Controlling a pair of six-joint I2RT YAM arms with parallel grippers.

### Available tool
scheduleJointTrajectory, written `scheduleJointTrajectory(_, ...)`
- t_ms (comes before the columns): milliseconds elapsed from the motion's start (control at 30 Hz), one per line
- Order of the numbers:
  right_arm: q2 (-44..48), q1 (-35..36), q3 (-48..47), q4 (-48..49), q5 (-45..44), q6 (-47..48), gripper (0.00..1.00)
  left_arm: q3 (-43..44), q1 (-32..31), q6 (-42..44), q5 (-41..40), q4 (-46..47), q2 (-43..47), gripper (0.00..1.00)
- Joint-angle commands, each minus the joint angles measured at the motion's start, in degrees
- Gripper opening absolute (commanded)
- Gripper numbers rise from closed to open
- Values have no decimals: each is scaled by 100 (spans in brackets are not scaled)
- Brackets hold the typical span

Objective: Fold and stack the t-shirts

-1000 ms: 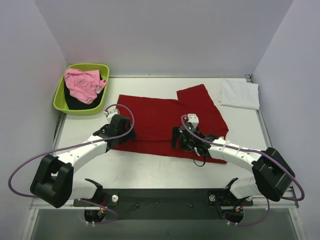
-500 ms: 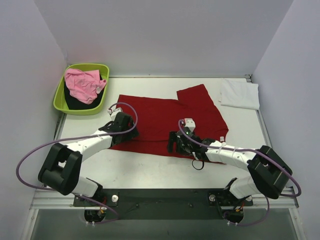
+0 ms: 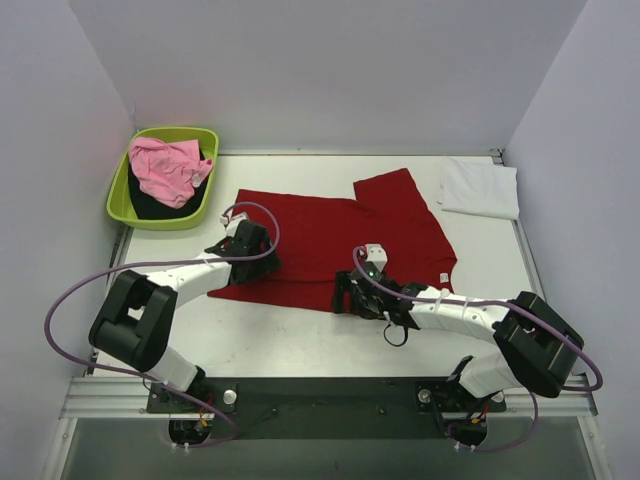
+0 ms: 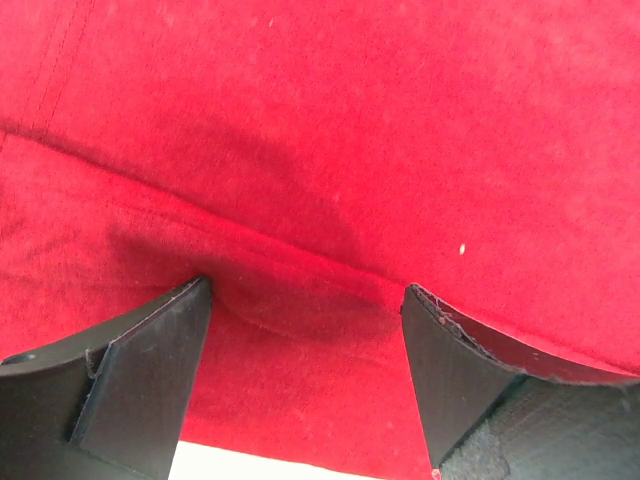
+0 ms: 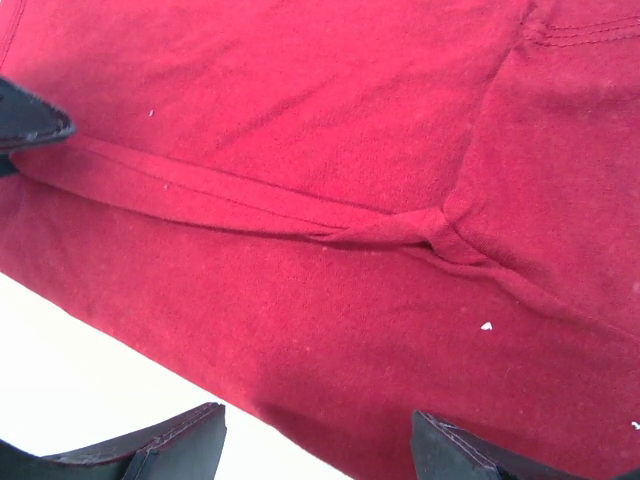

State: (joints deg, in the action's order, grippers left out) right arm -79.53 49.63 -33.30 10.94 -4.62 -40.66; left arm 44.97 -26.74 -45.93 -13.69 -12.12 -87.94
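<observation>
The deep red t-shirt [image 3: 330,240] lies spread on the middle of the bench [image 3: 300,345], part-folded, with one sleeve angled toward the far right. Both arms lean low over its near half.

The left arm bends at an elbow on the near left and runs its forearm up and to the right, so that the left pincer [image 3: 258,256] sits over the shirt's near left part. In the left wrist view its black fingers [image 4: 140,390] stand spread, with nothing between them; the red cloth fills the view below, and a soft fold ridge runs across it from one finger to the other. A sliver of white bench shows at the bottom edge.

The right arm folds at an elbow on the near right and stretches its forearm leftward, close to the bench, bringing the right pincer [image 3: 347,294] to the shirt's near edge, around its middle. Its fingers [image 5: 150,445] are spread too and grip nothing; the shirt's near edge crosses the view between them, with bare bench below it, and a thin raised pleat runs across the cloth higher up.

A folded white t-shirt [image 3: 480,187] lies at the far right corner, apart from the red one. In the far left corner a lime-green tub [image 3: 165,222] holds a crumpled pink t-shirt [image 3: 165,167] on top of a black t-shirt [image 3: 150,205]
</observation>
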Motion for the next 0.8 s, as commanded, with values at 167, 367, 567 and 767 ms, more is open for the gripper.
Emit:
scheduleJointTrajectory(167, -72, 205, 34, 136, -83, -73, 74, 846, 318, 278, -28, 263, -364, 86)
scheduleJointTrajectory(367, -151, 276, 69, 171, -83, -117, 74, 1110, 643, 278, 139, 263, -470, 86)
scheduleJointTrajectory(567, -169, 328, 34, 145, -109, -126, 74, 1558, 934, 366, 200, 237, -750, 86)
scheduleJointTrajectory(767, -142, 363, 8, 110, -162, -91, 74, 1278, 812, 453, 368, 465, -86, 85)
